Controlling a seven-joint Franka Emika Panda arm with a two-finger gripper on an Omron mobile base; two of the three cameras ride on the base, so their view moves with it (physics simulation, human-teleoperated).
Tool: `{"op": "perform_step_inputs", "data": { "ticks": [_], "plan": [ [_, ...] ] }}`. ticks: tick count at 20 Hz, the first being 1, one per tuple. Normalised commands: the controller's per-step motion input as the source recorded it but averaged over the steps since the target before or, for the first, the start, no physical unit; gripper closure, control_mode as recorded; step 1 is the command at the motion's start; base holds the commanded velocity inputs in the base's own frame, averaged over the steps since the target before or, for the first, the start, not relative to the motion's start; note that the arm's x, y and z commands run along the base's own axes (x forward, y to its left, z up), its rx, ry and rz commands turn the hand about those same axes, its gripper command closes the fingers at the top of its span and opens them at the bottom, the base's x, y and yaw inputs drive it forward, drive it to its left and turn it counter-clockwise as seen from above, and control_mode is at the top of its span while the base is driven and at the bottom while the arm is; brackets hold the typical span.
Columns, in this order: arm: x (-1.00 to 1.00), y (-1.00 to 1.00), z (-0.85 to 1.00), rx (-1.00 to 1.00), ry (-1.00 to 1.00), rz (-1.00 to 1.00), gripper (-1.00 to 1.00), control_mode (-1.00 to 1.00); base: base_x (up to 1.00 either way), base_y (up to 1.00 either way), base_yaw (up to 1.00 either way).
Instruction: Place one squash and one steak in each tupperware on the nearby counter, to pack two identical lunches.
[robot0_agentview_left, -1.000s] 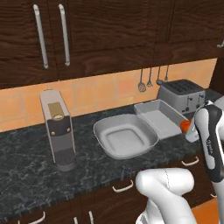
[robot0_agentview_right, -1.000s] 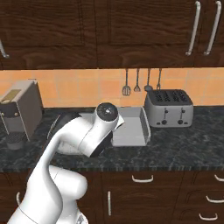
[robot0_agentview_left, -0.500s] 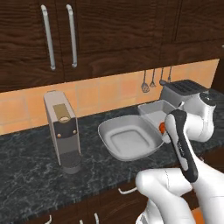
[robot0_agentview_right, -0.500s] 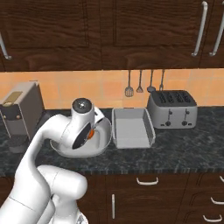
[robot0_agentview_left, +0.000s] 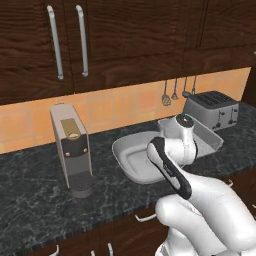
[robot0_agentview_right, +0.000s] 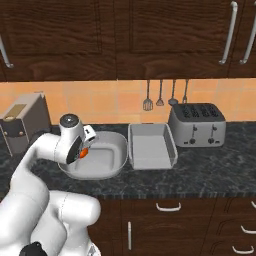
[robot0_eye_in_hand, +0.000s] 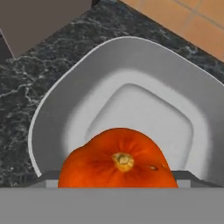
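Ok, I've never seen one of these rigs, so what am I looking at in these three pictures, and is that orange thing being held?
It is a simulated kitchen with a white robot arm on a driving base. Two pictures come from cameras on the base, behind the arm to its left and right. The third looks along the gripper from the hand.

On the dark counter stand a coffee machine, a wide tupperware, a rectangular tupperware beside it, and a toaster.

The orange thing is a squash. It sits between the gripper's fingers above the wide tupperware, so it looks held, ready to be dropped in. Both containers look empty.
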Motion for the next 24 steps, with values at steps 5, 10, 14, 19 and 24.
{"op": "perform_step_inputs", "data": {
  "ticks": [5,10,14,19,24],
  "plan": [
    [0.62,0.35,-0.18,0.11,0.23,-0.11,1.00,-1.00,0.00,0.00,0.00],
    [0.37,0.03,-0.25,0.00,0.01,-0.04,1.00,-1.00,0.00,0.00,0.00],
    [0.18,0.00,-0.36,0.00,0.00,-0.04,1.00,-1.00,0.00,0.00,0.00],
    [0.08,0.00,-0.35,0.00,-0.03,-0.02,1.00,-1.00,0.00,0.00,0.00],
    [0.07,0.00,-0.23,0.00,-0.05,-0.03,-1.00,-1.00,0.00,0.00,0.00]
  ]
}}
